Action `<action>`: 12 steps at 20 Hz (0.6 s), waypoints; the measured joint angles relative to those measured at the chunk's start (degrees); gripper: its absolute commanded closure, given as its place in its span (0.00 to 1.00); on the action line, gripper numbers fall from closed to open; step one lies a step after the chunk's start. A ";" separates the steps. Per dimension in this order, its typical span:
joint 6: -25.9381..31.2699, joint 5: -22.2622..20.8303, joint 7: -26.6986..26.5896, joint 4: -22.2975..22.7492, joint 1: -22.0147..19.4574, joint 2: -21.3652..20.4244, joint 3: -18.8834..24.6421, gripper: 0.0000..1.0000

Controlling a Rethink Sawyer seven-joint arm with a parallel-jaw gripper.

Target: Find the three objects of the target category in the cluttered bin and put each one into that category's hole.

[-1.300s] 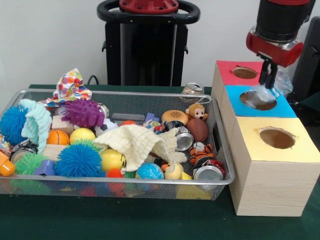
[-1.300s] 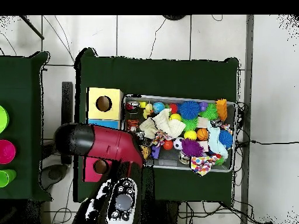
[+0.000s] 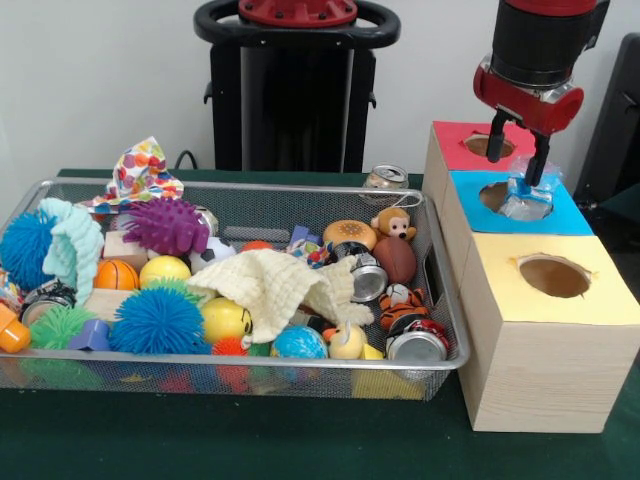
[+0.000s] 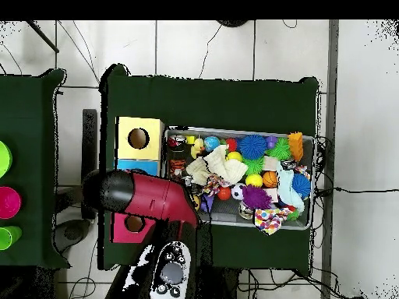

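Observation:
The bin (image 3: 250,187), a wide silver wire-mesh basket, sits on the green table, full of toys; it also shows in the overhead view (image 4: 234,131). To its right stand three wooden boxes with holes: red-topped (image 3: 455,145), blue-topped (image 3: 570,215) and yellow-topped (image 3: 600,290). My gripper (image 3: 516,170) hangs over the blue box's hole with its fingers spread. A crumpled clear bluish thing (image 3: 526,200) sits in the mouth of that hole, just under the fingertips; the right finger (image 3: 538,165) is at its top. In the overhead view my arm (image 4: 148,195) hides the gripper.
The bin holds spiky balls (image 3: 158,320), a cream cloth (image 3: 270,285), crushed cans (image 3: 417,343), a monkey toy (image 3: 393,225), a small football (image 3: 396,260) and other balls. Another can (image 3: 385,178) rests at the far rim. The pedestal (image 3: 295,90) stands behind.

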 measured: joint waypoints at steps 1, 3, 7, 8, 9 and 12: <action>0.00 0.00 0.00 0.00 -0.01 0.00 0.00 0.00; 0.00 0.00 0.00 0.00 -0.06 0.00 0.02 0.00; 0.00 0.00 0.00 -0.04 -0.36 0.01 0.07 0.00; 0.01 -0.01 0.00 -0.10 -0.44 0.00 0.06 0.00; 0.01 -0.01 0.00 -0.15 -0.52 0.00 0.06 0.00; 0.02 -0.02 0.00 -0.48 -0.75 -0.11 0.01 0.00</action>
